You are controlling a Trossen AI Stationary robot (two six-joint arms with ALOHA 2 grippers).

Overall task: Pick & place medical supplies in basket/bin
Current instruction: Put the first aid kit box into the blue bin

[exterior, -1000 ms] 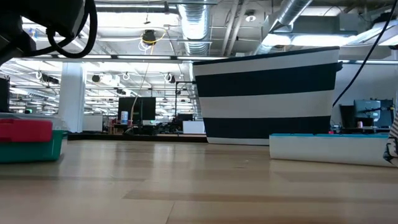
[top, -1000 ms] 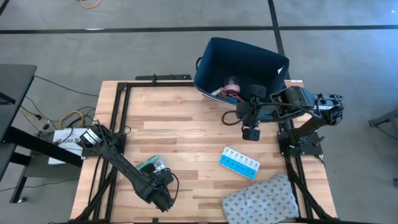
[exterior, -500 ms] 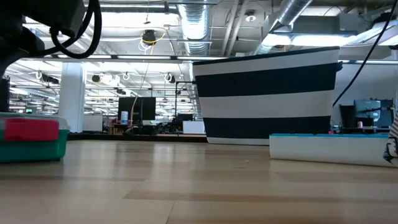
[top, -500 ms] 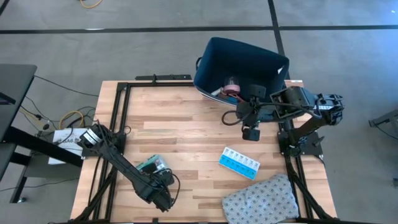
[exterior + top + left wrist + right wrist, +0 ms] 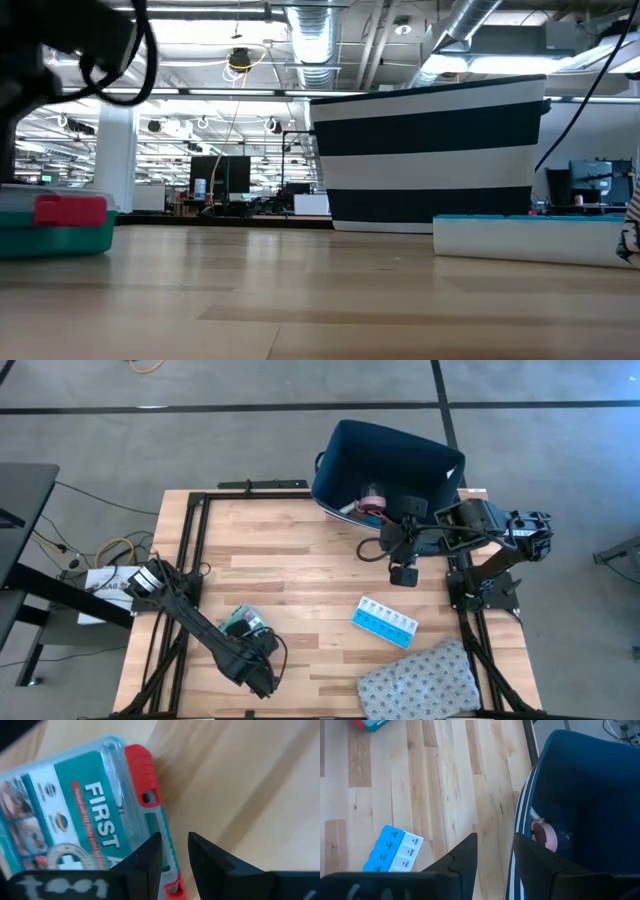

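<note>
Taking the navy tub (image 5: 390, 465) at the table's (image 5: 290, 560) far edge as the landmark, the left gripper (image 5: 262, 647) sits farthest from it, down at the near left part of the wooden top. Its two dark fingers (image 5: 142, 857) stand close together with only a slim gap between them, and nothing is pinched there. Just beyond their tips lies the green-red flat box (image 5: 243, 625), flat on the wood; the left wrist view shows its teal label reading "FIRST" and its red latch edge (image 5: 142, 770), and in the low view it rests on the table at the left border (image 5: 60, 222). Closer to the tub, on the near right side of the table, the light-blue pill organiser (image 5: 385, 622) lies flat, well apart from the box, and a grey patterned cloth (image 5: 420, 682) lies just beyond it at the near right corner. The right gripper (image 5: 403, 573) hangs just in front of the tub's near wall, fingers (image 5: 465, 852) narrowly parted and empty. Inside the tub a pink round roll (image 5: 372, 500) rests against the near wall, seen also from the right wrist (image 5: 545, 834).
</note>
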